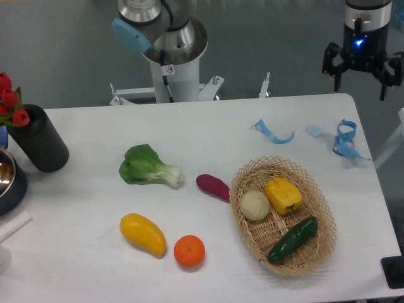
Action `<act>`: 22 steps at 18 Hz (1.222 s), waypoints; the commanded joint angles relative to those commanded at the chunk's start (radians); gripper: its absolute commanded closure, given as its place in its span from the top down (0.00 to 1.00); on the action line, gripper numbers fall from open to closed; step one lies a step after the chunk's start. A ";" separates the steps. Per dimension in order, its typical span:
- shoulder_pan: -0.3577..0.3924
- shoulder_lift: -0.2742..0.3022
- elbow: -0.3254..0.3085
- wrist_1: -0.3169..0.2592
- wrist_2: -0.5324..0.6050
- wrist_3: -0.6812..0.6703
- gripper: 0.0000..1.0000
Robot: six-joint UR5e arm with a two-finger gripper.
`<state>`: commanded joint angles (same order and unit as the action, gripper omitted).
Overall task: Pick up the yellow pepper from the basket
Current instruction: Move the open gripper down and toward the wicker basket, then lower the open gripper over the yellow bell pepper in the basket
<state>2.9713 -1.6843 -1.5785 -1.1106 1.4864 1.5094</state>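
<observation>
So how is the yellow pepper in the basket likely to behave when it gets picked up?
The yellow pepper looks glossy, so it may slip between the gripper fingers. Its blocky, lobed shape probably gives flat sides to clamp and keeps it from rolling far. It lies close beside the pale onion in the basket, so lifting it might nudge that onion.

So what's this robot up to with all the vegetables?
Nothing is being handled yet. The gripper hangs open above the table's far right corner, holding nothing. Its target, the yellow pepper, sits in the wicker basket beside a pale onion and a dark green cucumber. Loose on the table are a bok choy, a purple sweet potato, a yellow mango-like fruit and an orange.
</observation>
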 joint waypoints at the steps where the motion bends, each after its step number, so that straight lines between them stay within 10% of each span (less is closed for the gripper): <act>1: 0.000 0.000 -0.002 0.002 0.000 0.002 1.00; 22: -0.034 0.009 -0.169 0.110 0.000 -0.253 1.00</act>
<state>2.9377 -1.6750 -1.7472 -1.0001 1.4864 1.2568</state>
